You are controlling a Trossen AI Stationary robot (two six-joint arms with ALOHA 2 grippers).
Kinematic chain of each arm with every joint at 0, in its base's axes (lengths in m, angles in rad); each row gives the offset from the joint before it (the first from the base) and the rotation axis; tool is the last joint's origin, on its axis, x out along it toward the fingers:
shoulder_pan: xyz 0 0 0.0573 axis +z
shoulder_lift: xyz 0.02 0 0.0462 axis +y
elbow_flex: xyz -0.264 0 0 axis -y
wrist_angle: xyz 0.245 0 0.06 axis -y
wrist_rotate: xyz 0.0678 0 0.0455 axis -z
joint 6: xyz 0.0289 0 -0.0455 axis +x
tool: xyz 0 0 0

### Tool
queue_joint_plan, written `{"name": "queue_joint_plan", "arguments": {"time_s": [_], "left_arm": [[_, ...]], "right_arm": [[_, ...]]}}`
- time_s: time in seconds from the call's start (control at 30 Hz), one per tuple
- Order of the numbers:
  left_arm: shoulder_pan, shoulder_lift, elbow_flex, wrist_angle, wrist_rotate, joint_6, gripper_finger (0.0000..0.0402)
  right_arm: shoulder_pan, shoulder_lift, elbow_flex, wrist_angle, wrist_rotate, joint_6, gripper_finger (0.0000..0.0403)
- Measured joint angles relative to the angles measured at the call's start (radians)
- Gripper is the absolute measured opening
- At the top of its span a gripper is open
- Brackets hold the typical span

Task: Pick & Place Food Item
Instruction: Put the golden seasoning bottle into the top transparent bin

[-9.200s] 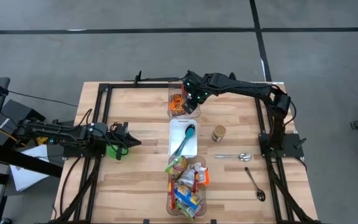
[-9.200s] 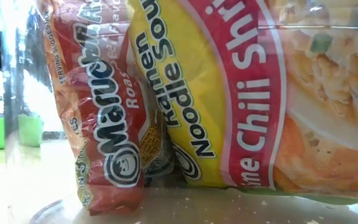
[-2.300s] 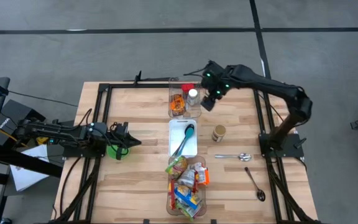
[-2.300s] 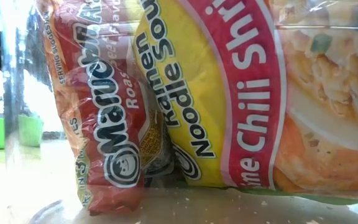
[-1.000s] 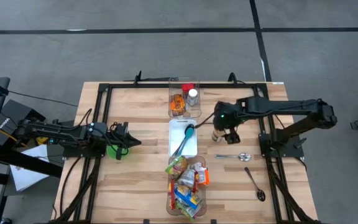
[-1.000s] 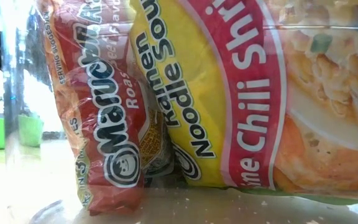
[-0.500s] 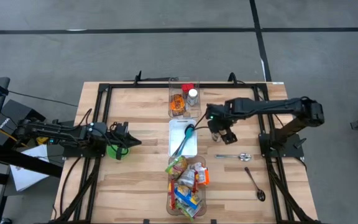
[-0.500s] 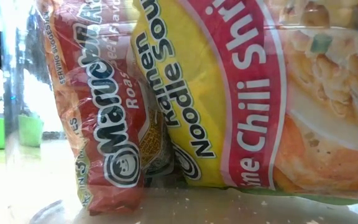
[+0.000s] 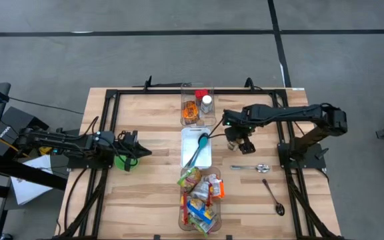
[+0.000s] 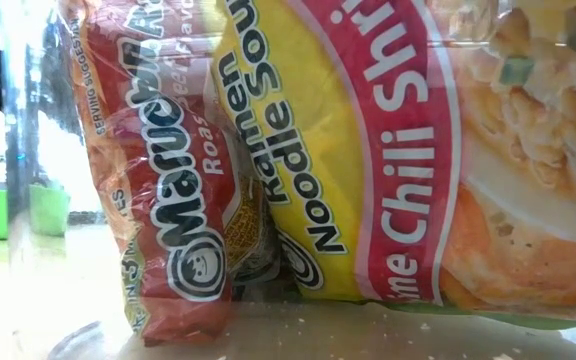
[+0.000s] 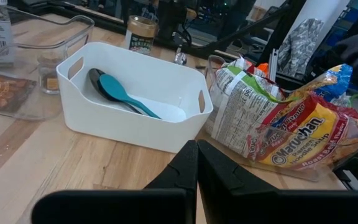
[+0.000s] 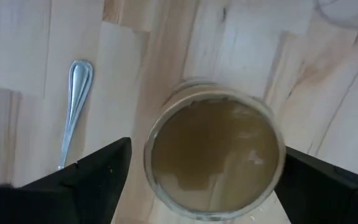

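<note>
A small jar with a tan lid stands upright on the wooden table, right of the white bin; it also shows in the left wrist view as the jar. My right gripper hangs over it, pointing down and open, with one finger on each side of the lid. In the high view the right gripper covers most of the jar. My left gripper waits shut at the table's left side, holding nothing.
The white bin holds a teal spoon. A clear container with food items stands behind it, and another with ramen packets stands in front, filling the low view. Two metal spoons lie right of the packets.
My right gripper has shifted toward the table's right and now stands over the jar, its fingers still open. The jar has stayed where it was.
</note>
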Motion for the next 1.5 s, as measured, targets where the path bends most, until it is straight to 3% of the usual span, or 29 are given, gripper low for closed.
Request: {"name": "queue_joint_plan", "arguments": {"time_s": [0.27, 0.7, 0.97, 1.5], "left_arm": [[0.0, 0.0, 0.0, 0.0, 0.0, 0.0, 0.0], [0.0, 0.0, 0.0, 0.0, 0.0, 0.0, 0.0], [0.0, 0.0, 0.0, 0.0, 0.0, 0.0, 0.0], [0.0, 0.0, 0.0, 0.0, 0.0, 0.0, 0.0]], "right_arm": [[-0.026, -0.009, 0.001, 0.027, 0.0, 0.035, 0.0323], [-0.031, -0.004, 0.001, 0.09, 0.001, 0.046, 0.0314], [-0.031, -0.005, 0.002, 0.057, 0.018, 0.059, 0.0268], [-0.031, -0.008, 0.046, 0.035, 0.029, 0.233, 0.0268]]}}
